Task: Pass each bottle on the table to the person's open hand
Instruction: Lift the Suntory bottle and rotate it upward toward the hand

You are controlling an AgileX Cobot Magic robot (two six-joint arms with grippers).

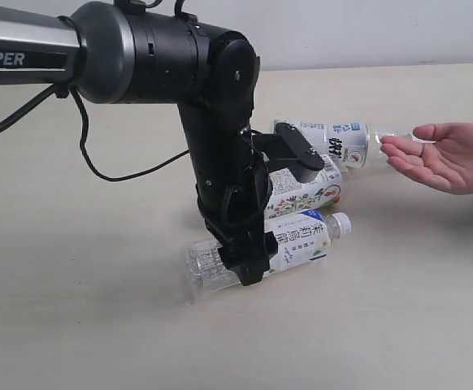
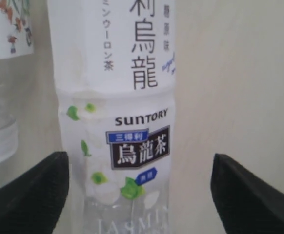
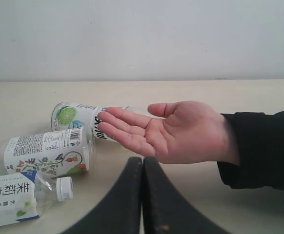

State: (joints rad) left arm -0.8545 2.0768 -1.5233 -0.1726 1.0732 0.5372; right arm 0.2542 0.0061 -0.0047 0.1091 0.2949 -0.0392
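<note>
Left claw [image 2: 139, 195] is hanging low over the jasmine tea bottle [image 1: 301, 240], jaws standing apart on either side of its body, not squeezing it as far as I can tell. That bottle is lying on the table [image 1: 98, 325] at lower centre of the outside shot, long axis crossing the jaws, cap pointing right toward the open hand [image 1: 452, 158] at the right edge. Right claw [image 3: 143, 195] is sitting pinched together, holding nothing. Flower bottle [image 1: 305, 188] and lime bottle [image 1: 342, 142] are lying beyond, all looking empty
</note>
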